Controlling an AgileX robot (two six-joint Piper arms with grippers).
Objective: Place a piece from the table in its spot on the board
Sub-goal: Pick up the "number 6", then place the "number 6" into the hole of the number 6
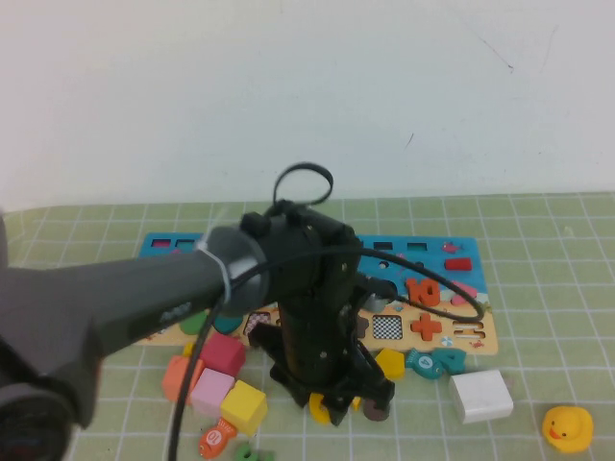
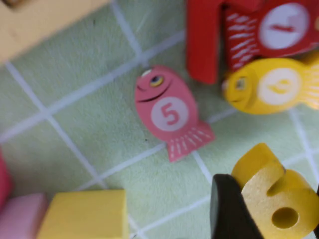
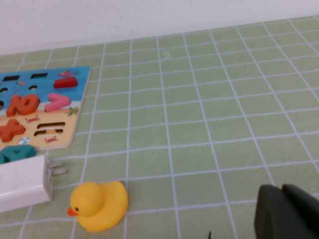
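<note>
1. The left pincer (image 1: 338, 408) hangs low over the surface just in front of the board, clamped on the yellow numeral "6" (image 2: 271, 196); a dark finger (image 2: 232, 211) presses the piece's side in the left wrist view.
2. On the green checked surface (image 2: 75, 134) beneath, a pink fish tile marked 5 (image 2: 170, 112) lies flat. At about 2 o'clock from it lies a yellow fish tile marked 4 (image 2: 271, 87), touching a red fish tile (image 2: 271, 25).
3. At 9 o'clock from the left pincer in the high view sits a cluster of blocks: a yellow cube (image 1: 244, 406), a pink block (image 1: 211, 391) and a magenta block (image 1: 223, 354).
4. The board (image 1: 452, 317) lies at 12 o'clock, partly hidden by the arm.
5. At 3 o'clock lie a white charger (image 1: 481, 395) and a rubber duck (image 1: 567, 428).
6. The right pincer (image 3: 289, 211) shows only as a dark edge near the duck's side of the surface; it is closed, holding nothing.
</note>
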